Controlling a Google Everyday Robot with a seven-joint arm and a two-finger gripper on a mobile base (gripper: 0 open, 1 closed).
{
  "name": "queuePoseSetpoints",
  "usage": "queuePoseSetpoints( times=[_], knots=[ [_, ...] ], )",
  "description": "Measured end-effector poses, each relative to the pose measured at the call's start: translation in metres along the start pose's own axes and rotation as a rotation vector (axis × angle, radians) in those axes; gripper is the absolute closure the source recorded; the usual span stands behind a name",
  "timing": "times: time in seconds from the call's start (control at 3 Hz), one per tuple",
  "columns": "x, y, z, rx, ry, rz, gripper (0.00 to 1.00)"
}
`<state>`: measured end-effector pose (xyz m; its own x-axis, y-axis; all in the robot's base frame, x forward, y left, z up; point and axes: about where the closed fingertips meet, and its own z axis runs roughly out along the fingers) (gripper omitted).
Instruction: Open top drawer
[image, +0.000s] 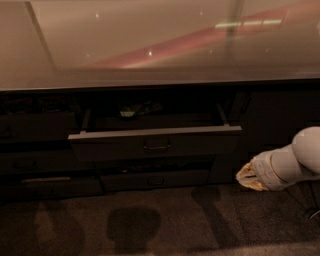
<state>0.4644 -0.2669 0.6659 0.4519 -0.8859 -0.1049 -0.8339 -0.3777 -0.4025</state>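
The top drawer (155, 142) is a wide dark-grey drawer under the counter. It stands pulled out toward me, its grey top rim showing. A small dark loop handle (157, 147) sits at the centre of its front. Something small and greenish (131, 111) lies in the dark tray behind. My gripper (246, 176) is at the lower right, below and to the right of the drawer's right corner, apart from it. The white arm (295, 160) runs off to the right edge.
A glossy countertop (160, 45) spans the top. Shallower dark drawer fronts (150, 179) sit below and to the left (35, 125). A plain dark cabinet door (280, 120) is to the right. Dark carpet (150, 225) covers the floor.
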Motion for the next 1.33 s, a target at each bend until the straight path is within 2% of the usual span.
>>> queuePoseSetpoints(
  times=[0.33,0.67,1.0,1.33],
  knots=[
    [0.003,-0.019,-0.007,0.004,-0.028,0.010,1.00],
    [0.014,-0.046,-0.027,0.045,-0.034,0.023,1.00],
    [0.040,-0.093,-0.045,0.076,-0.016,0.050,1.00],
    [0.040,-0.093,-0.045,0.076,-0.015,0.050,1.00]
  ],
)
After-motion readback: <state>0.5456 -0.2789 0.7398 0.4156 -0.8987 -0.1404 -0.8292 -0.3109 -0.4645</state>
